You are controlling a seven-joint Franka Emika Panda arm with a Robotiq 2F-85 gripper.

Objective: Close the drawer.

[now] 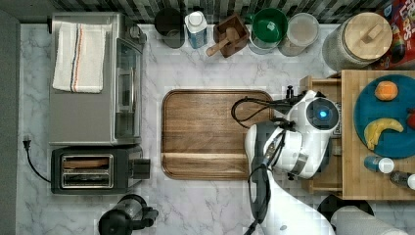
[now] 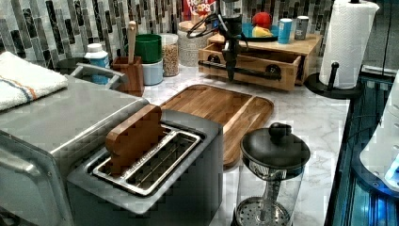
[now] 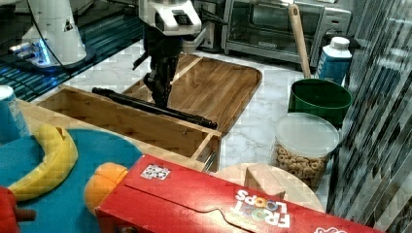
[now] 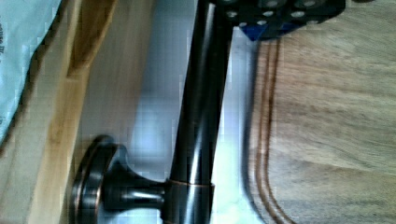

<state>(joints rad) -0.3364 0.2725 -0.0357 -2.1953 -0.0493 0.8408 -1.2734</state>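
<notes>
The drawer (image 3: 131,121) is a light wooden box, pulled partway out from under the wooden top (image 1: 352,176) that carries a blue plate. Its inside shows in the right view. A long black bar handle (image 3: 145,104) runs across its front (image 2: 249,66). My gripper (image 3: 160,97) hangs straight down at the middle of the handle (image 2: 256,72), on the side facing the brown tray, and touches the bar. In the left view the gripper (image 2: 230,74) looks narrow, with its fingers together. The wrist view shows the bar (image 4: 201,107), its round mount, and the gripper (image 4: 275,14) beside it, shut.
A dark brown tray (image 1: 215,134) lies right in front of the drawer. A paper towel roll (image 2: 346,42) stands beside the drawer. Jars, a green cup (image 1: 268,27) and a cereal box (image 3: 209,204) line the back wall. A toaster oven (image 1: 93,78) and toaster (image 1: 95,169) sit at the top view's left.
</notes>
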